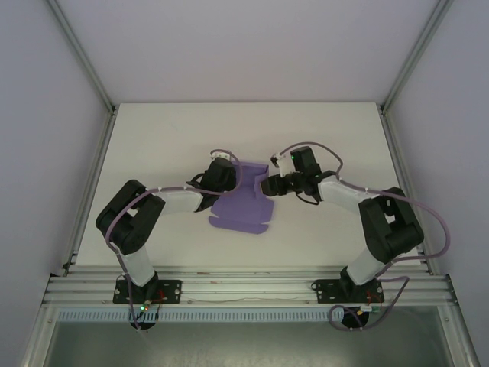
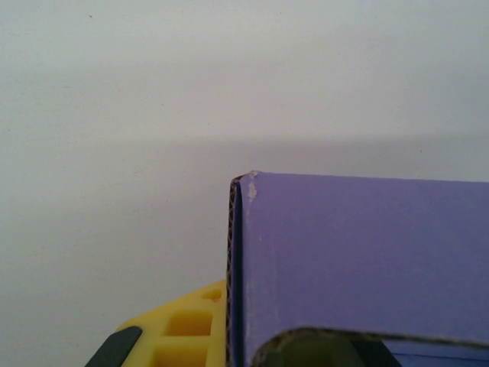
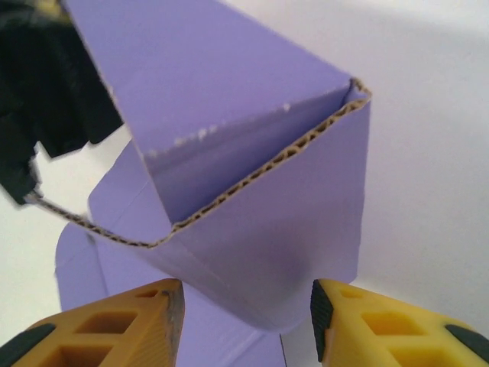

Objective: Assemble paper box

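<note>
Half-folded purple paper box (image 1: 241, 210) of corrugated card, edges frayed, mid-bench (image 1: 153, 138), clamped by left jaws, straddled by right jaws, grip unclear, open bench all round.

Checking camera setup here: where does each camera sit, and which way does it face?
Top external: fixed above and behind the bases, looking down on the white table; both arms whole, left gripper and right gripper meeting at the purple corrugated-card paper box.
Left wrist: on the left arm, facing along a raised box panel toward the table; one yellow finger shows.
Right wrist: on the right arm, facing a folded box corner between its two yellow fingers.
Shared: all three see the box.
</note>
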Controlling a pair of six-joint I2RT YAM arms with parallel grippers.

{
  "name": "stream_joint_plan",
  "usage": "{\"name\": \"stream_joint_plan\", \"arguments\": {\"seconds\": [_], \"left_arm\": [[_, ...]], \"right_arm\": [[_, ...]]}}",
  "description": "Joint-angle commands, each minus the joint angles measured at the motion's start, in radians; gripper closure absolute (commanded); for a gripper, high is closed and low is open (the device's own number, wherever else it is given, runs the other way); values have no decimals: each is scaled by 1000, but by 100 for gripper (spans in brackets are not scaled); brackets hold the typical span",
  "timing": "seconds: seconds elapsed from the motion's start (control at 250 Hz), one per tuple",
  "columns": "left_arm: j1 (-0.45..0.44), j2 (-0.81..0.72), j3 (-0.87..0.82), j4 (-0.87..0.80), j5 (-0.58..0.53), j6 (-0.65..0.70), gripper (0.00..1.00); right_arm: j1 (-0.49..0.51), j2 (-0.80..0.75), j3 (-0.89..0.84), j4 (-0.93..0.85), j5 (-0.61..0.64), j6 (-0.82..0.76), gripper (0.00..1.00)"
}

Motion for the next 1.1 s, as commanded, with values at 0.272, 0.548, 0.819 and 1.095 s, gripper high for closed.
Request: {"name": "stream_joint_plan", "arguments": {"seconds": [0.272, 0.548, 0.819, 1.095], "left_arm": [[-21, -5, 3, -53, -20, 6, 100], [-30, 16, 39, -102, -42, -2, 100], [-35, 24, 72, -162, -53, -81, 100], [-35, 59, 104, -195, -53, -62, 100]], "right_arm": [[119, 91, 60, 101, 660, 259, 81], [126, 167, 75, 146, 761, 310, 92], [170, 290, 271, -307, 1249, 576, 100], [169, 299, 238, -223, 1216, 523, 92]]}}
